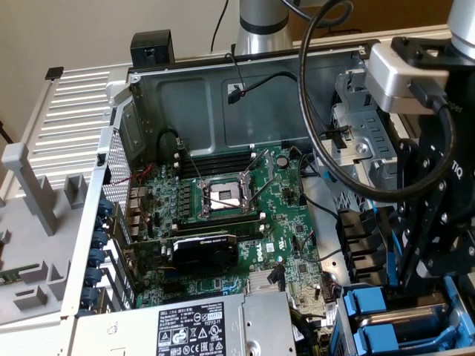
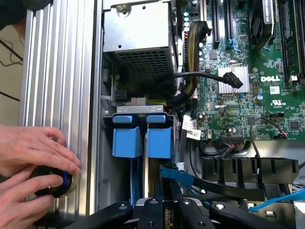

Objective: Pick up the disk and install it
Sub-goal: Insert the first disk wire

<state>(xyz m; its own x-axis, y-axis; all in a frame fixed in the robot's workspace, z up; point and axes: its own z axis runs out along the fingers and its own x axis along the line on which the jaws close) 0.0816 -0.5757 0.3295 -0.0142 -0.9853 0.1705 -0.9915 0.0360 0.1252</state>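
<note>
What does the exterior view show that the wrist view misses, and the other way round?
Exterior view: the processor socket mid-board and the case's back wall. Wrist view: a person's hands on a round black knob outside the case. Both: the green motherboard, two blue drive carriers and the silver power-supply box.

Bright, even light fills the computer case (image 1: 223,104), shadows soft, a sheen on the ribbed panel (image 2: 57,71).
</note>
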